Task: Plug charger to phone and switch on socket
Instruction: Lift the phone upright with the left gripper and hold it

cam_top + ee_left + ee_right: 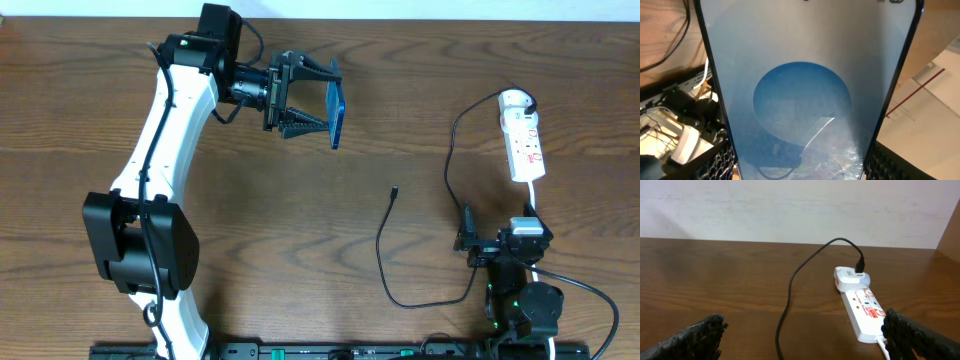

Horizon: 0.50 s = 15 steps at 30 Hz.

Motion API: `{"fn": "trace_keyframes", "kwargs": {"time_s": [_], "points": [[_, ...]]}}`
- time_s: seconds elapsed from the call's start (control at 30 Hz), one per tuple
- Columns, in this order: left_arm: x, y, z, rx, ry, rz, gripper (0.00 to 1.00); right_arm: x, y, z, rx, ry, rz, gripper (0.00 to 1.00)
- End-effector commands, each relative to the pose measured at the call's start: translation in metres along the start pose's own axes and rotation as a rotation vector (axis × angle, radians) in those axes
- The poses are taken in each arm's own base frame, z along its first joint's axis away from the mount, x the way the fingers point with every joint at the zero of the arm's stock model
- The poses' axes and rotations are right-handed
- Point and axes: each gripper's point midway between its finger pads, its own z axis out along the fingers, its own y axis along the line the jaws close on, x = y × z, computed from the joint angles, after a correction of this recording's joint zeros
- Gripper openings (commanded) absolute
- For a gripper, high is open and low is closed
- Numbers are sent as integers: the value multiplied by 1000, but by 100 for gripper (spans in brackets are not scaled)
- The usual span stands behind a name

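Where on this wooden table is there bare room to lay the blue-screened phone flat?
Widest bare wood: the middle, between the white left arm and the thin black charger cable. Also free: farther back, from the slim blue-screened phone to the cable. Crowded: the right side, around the narrow white power strip and right gripper.

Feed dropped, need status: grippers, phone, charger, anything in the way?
Left gripper shut on the phone. Right gripper open, empty. Charger tip loose on table. Nothing in the way.

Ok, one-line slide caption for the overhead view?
Left tool holds the phone on edge; the charger lies loose on the table, its far end plugged in at the socket.
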Motion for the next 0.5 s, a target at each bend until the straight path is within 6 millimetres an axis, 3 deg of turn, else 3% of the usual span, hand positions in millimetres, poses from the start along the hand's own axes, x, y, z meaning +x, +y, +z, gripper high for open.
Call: {"fn": "trace_keyframes", "kwargs": {"time_s": [0.0, 0.47], "points": [[20, -16, -4, 44, 38, 12, 61, 1, -1, 0, 3, 2, -5, 99], [20, -16, -4, 44, 39, -10, 61, 1, -1, 0, 3, 2, -5, 99]]}}
